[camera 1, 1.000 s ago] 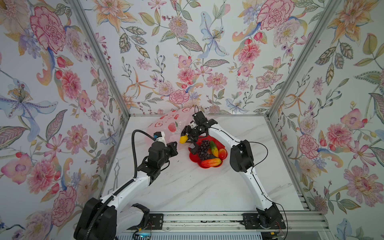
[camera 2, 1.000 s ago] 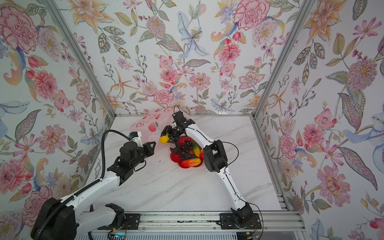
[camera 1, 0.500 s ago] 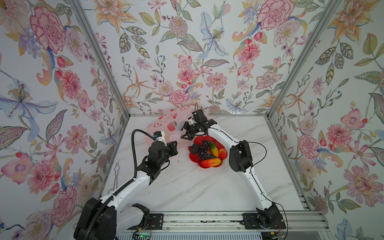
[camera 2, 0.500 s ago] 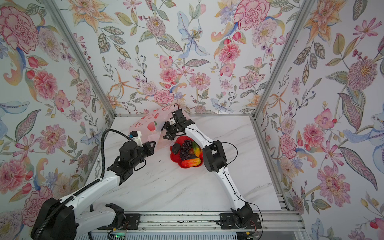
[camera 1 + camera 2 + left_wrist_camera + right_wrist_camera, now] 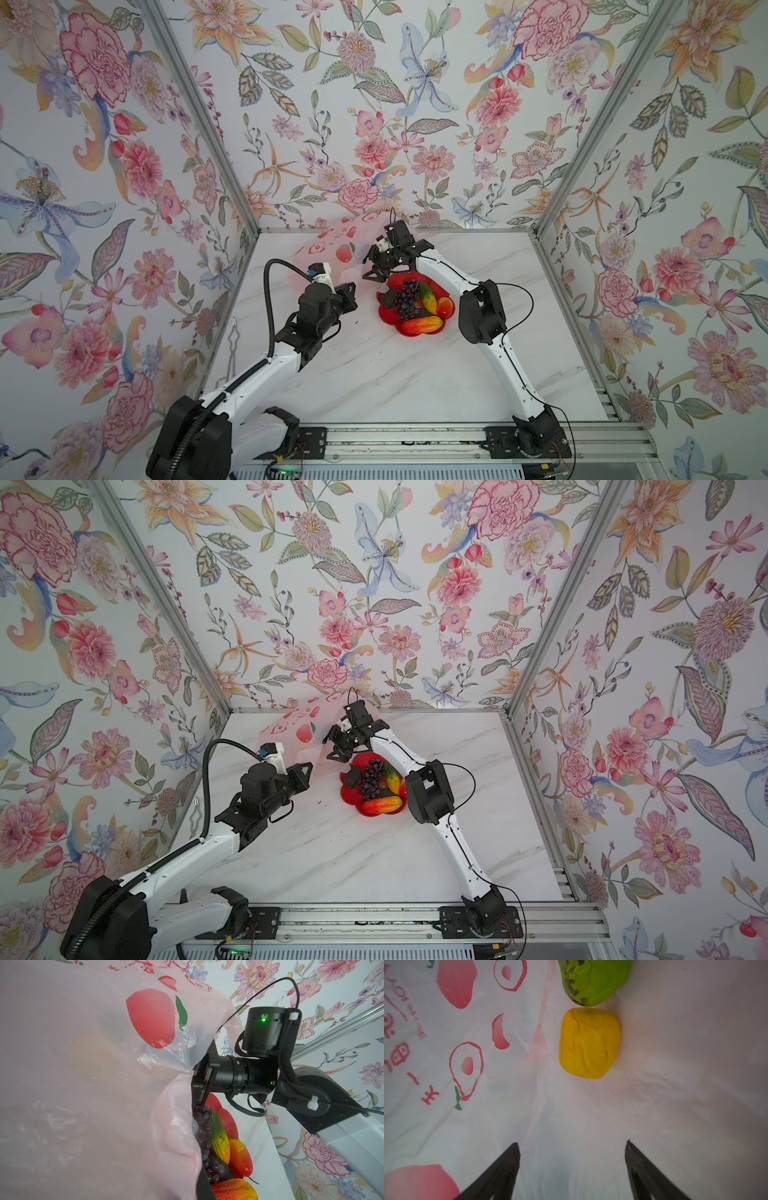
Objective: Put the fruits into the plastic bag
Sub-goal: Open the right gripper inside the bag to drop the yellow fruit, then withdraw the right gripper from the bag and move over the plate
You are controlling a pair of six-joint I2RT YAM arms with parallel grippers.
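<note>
The plastic bag point(image 5: 332, 253), pale pink with red prints, stands raised at the back of the table. My left gripper point(image 5: 351, 291) is shut on the bag's edge; in the left wrist view the bag point(image 5: 83, 1084) covers its jaws. My right gripper point(image 5: 374, 266) is open and empty at the bag's mouth, its fingers wide apart point(image 5: 572, 1142). Inside the bag lie a yellow fruit point(image 5: 589, 1043) and a green bumpy fruit point(image 5: 593, 980). A grape bunch point(image 5: 407, 297), a green-yellow oblong point(image 5: 427, 296), a dark piece point(image 5: 390, 298) and two red-orange mangoes point(image 5: 422, 325) lie in the red dish point(image 5: 438, 286).
The red dish sits just right of the bag, under my right forearm point(image 5: 440, 270). A thin metal thing point(image 5: 233, 332) lies by the left wall. Floral walls close in the table on three sides, and a metal rail point(image 5: 415, 434) runs along the front.
A second ago my right gripper carried the yellow fruit beside the bag's mouth. It moved into the mouth and opened, and the fruit now lies in the bag. The left arm has stayed put.
</note>
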